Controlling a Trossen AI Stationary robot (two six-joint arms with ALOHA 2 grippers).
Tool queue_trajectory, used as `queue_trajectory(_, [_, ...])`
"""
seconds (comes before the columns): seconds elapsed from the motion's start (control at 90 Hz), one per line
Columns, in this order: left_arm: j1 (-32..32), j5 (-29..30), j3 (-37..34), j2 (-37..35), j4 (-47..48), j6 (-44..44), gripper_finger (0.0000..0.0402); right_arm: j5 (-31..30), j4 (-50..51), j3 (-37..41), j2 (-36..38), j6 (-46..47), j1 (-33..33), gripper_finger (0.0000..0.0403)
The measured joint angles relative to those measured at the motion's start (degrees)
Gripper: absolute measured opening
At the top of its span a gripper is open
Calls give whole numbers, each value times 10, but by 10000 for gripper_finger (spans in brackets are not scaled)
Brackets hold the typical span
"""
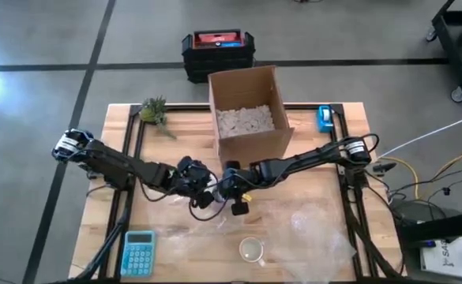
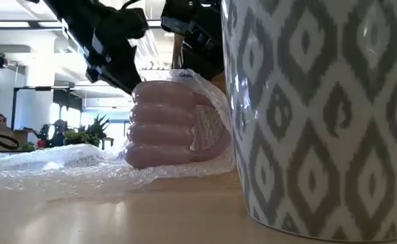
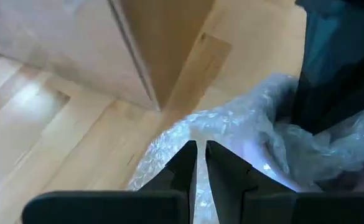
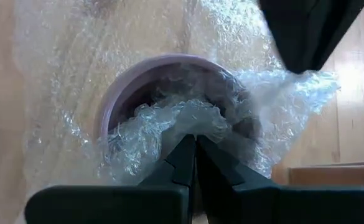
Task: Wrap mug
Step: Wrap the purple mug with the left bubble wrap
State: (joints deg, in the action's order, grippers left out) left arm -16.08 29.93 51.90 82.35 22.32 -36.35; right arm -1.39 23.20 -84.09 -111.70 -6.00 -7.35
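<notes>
We see the wooden table [image 1: 325, 237] filling the lower half of the high view, with the cardboard box [image 1: 246, 110] at upper centre. A bubble wrap sheet [image 4: 63, 74] spreads below centre. On it lies the pink mug [image 2: 164, 129], just left of a patterned mug [image 2: 320, 115] in the low view. Both arms meet at centre. The right gripper [image 4: 193, 146] is clamped on wrap tucked into the mug's mouth; the left gripper [image 3: 197, 155] seems pinched on the sheet's edge. We judge the tucking step underway; next, the loose wrap needs folding over.
</notes>
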Motion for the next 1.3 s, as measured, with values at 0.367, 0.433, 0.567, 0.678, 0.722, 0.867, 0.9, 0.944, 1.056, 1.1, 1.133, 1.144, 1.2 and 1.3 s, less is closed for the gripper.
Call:
queue_trajectory(0.367, [0, -122, 1, 22, -99, 73, 22, 1, -9, 0, 0, 0, 0, 2])
queue_trajectory(0.433, [0, -127, 1, 35, -99, 71, 22, 1, -6, 2, 0, 0, 0, 2])
queue_trajectory(0.567, [0, -126, 2, 62, -99, 61, 22, 0, -6, 2, 1, 0, 0, 2])
queue_trajectory(0.678, [0, -130, 2, 69, -99, 56, 22, 1, 2, 2, 11, 1, 0, 2])
queue_trajectory(0.722, [0, -136, 2, 70, -97, 54, 22, 1, 7, 3, 21, 0, 0, 2])
queue_trajectory(0.867, [0, -137, 3, 69, -101, 54, 22, -2, -7, 0, 52, -1, 5, 2])
queue_trajectory(0.9, [0, -136, 4, 69, -101, 54, 22, -3, -15, 0, 53, -1, 7, 2])
queue_trajectory(0.944, [0, -136, 4, 69, -101, 54, 22, -7, -21, 0, 52, 0, 9, 2])
queue_trajectory(1.056, [0, -136, 4, 69, -103, 54, 22, -10, -47, 0, 40, 0, 11, 2])
queue_trajectory(1.1, [0, -135, 3, 69, -103, 54, 22, -9, -50, 0, 32, 0, 11, 2])
queue_trajectory(1.133, [0, -135, 3, 69, -103, 54, 22, -9, -48, 0, 25, 0, 10, 2])
queue_trajectory(1.144, [0, -135, 3, 69, -103, 54, 22, -9, -46, 0, 22, 0, 10, 2])
queue_trajectory(1.2, [0, -133, 2, 69, -94, 54, 22, -7, -39, 0, 11, 6, 10, 2])
queue_trajectory(1.3, [0, -132, 0, 66, -88, 53, 22, -6, -24, 0, 1, 13, 10, 2])
